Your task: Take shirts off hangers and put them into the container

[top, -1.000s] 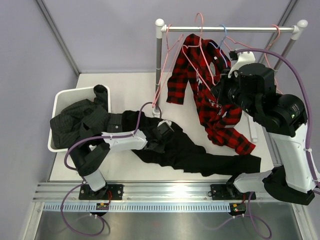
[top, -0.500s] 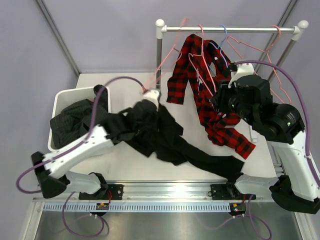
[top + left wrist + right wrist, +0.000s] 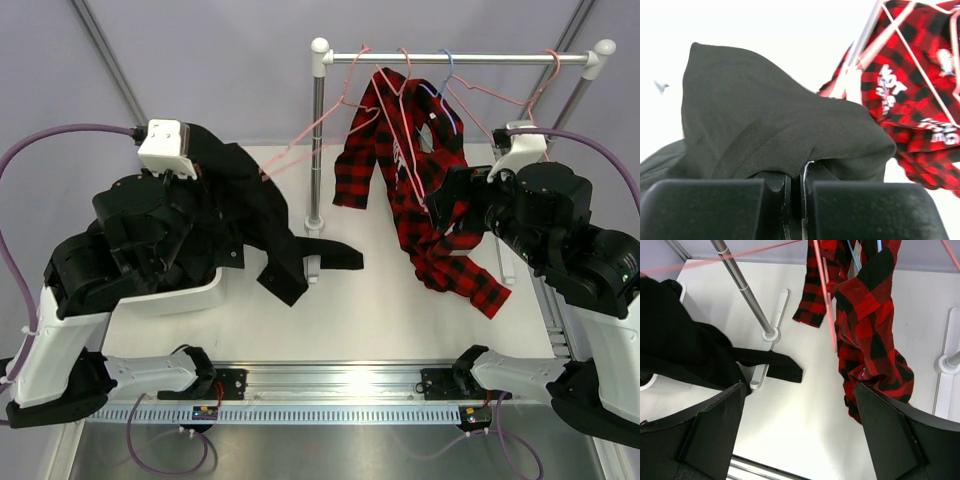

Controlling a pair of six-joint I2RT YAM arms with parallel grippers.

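Table (image 3: 400, 320): left claw (image 3: 796, 186) clamps black shirt (image 3: 765, 125).

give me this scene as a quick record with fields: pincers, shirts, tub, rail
left pincer: shut on the black shirt, held up over the container
right pincer: open, holding nothing, next to the check shirt
black shirt: one end trails onto the table near the rail post
check shirt: hangs at the rail, pink hanger wire across it, lower end on the table
hangers: pink hangers and a blue hanger hooked on the rail
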